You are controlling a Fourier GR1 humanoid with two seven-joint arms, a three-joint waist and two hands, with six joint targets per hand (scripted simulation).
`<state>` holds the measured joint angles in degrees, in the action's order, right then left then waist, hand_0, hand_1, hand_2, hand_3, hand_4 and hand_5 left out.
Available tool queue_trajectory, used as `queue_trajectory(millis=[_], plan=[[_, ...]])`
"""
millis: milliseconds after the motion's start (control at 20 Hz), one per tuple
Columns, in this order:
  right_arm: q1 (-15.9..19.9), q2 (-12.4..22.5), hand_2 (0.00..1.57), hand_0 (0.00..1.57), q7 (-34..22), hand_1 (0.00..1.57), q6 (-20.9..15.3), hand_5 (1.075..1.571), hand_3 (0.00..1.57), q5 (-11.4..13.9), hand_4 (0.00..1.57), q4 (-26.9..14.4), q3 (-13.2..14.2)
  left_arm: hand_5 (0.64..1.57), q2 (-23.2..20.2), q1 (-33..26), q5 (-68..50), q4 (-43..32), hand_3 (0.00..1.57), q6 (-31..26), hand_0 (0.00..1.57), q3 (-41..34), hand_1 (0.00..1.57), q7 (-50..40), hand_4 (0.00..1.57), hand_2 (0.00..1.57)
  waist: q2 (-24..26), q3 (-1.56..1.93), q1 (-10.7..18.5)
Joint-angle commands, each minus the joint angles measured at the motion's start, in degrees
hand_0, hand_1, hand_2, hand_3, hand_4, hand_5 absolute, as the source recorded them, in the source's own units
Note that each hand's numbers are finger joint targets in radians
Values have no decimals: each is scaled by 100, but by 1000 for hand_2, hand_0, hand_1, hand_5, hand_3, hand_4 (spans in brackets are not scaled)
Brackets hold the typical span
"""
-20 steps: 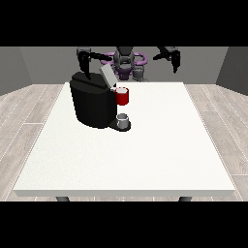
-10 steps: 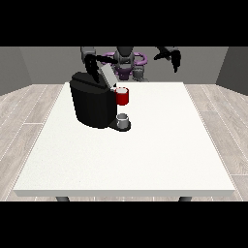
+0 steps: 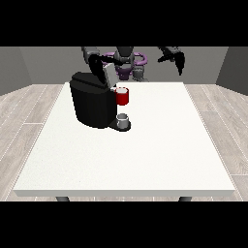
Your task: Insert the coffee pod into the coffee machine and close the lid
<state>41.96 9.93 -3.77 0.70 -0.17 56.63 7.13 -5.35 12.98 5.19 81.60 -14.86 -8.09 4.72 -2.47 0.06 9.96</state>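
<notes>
Black coffee machine [image 3: 93, 105] upright, table's left.

You see a smooth, matt white tabletop [image 3: 145, 145] carrying a matt black, plastic-looking coffee machine [image 3: 92, 104] just below the robot hand [image 3: 97, 63] at the view's left; pale wood-look planks cover the floor [image 3: 24, 126].

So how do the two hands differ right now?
The hand at the view's left sits right at the top of the coffee machine, by its raised lid; the hand at the view's right hangs in the air beyond the table's far edge, away from everything. Both are black.
</notes>
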Motion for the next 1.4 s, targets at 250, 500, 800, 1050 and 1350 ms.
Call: queue_trajectory(millis=[250,500,800,1050,1350], plan=[[818,-220,0,0,-69,0,-173,1571,0,328,0,-85,-324,1571,222,326,216,89,0,266,0,297,0,-211,372,0,-333,-5,259],[987,-322,0,0,-348,0,-323,1571,0,590,0,194,-590,1571,94,285,110,-160,0,110,0,172,0,119,362,0,-350,-10,381],[1323,40,0,0,-512,0,-270,1571,0,848,203,414,-652,1571,139,486,287,-151,0,129,0,386,0,82,337,0,-658,-7,696],[1482,93,0,0,-937,0,-298,1571,0,891,241,567,-602,1571,234,570,213,-166,0,76,0,443,0,86,386,0,-541,-8,913],[1414,249,0,0,-1146,0,-351,1571,0,1061,87,871,-579,1571,142,865,196,-23,0,-64,0,505,0,153,382,0,-846,1,1435]])
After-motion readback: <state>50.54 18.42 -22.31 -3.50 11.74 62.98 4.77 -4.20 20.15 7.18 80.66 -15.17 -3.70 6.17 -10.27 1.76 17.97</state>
